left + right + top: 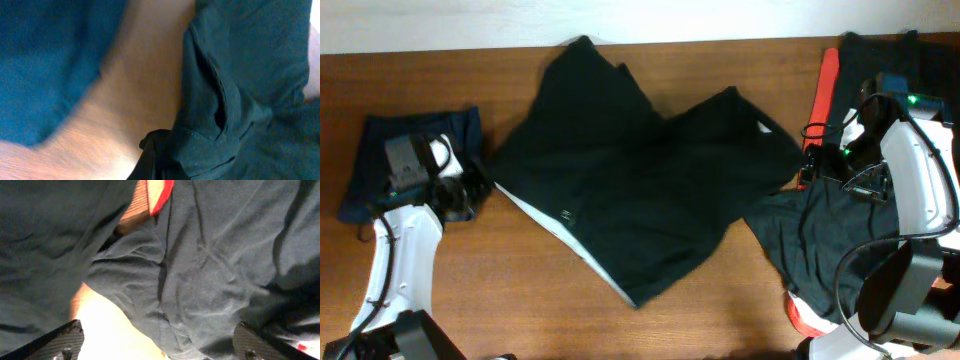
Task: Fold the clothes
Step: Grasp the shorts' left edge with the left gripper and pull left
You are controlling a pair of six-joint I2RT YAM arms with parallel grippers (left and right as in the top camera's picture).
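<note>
The black shorts [630, 180] lie spread across the middle of the worktop [470, 290] up to its far edge, their left hem pinched in the left pincer [470, 188]; the fold should go best if that hem is lifted just clear and carried rightward, kept low. The navy garment [380, 160] lies just beside at the left edge. At the right edge the right pincer [160, 347], spread wide, hangs over a dark pile [810, 240] and red garment [825, 80] that seem to touch the shorts and could snag.

Most of the red garment [827, 80] is hidden by black clothes [810, 240] and the right arm [920, 180].
</note>
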